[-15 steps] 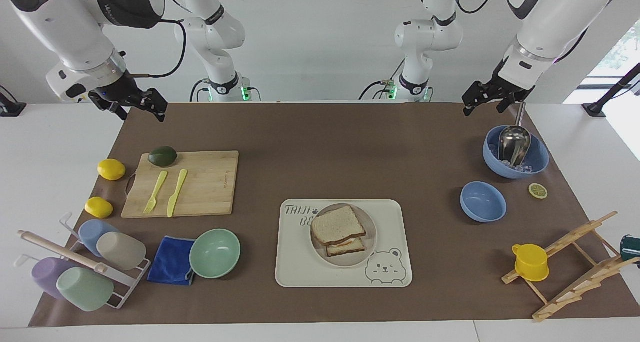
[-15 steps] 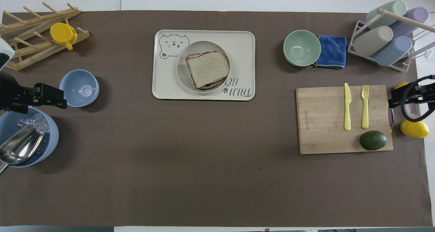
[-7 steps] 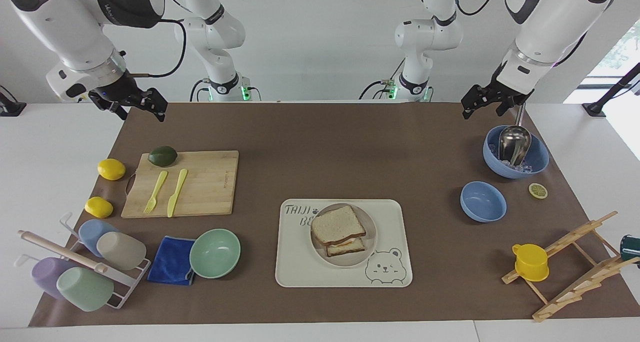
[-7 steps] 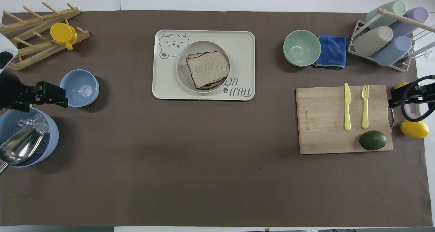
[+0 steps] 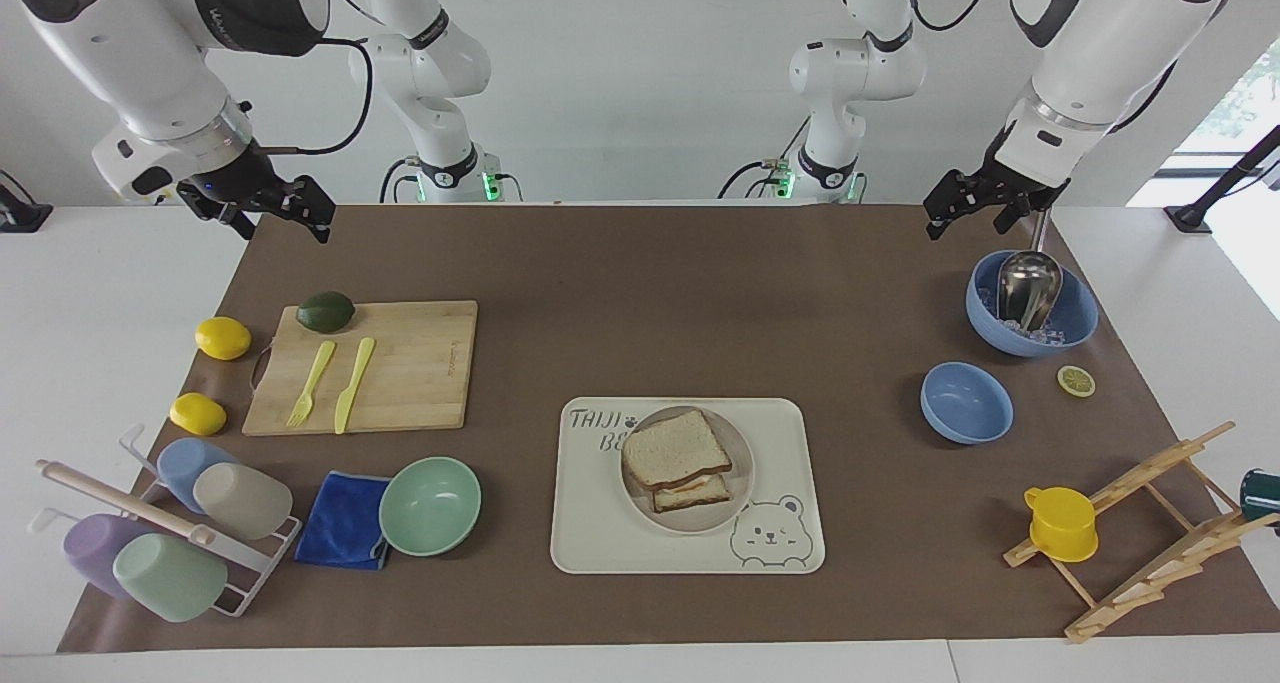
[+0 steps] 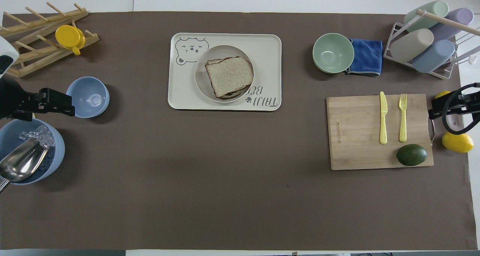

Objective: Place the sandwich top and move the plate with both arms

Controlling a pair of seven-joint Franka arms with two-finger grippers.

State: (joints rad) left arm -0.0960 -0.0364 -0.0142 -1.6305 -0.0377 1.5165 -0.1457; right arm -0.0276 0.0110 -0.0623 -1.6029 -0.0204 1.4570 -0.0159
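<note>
Hanging over the table's corner at the right arm's end, the right gripper (image 5: 283, 210) has its fingers apart and holds nothing. Between both arms, farther from the robots, the sandwich top (image 5: 675, 450) already lies on the lower slice on the plate (image 5: 739, 478), itself on the tray (image 5: 590, 523). The left gripper (image 5: 965, 206), equally apart and bare, hangs beside the ice bowl (image 5: 1080, 323); I judge neither arm clearly nearer.
</note>
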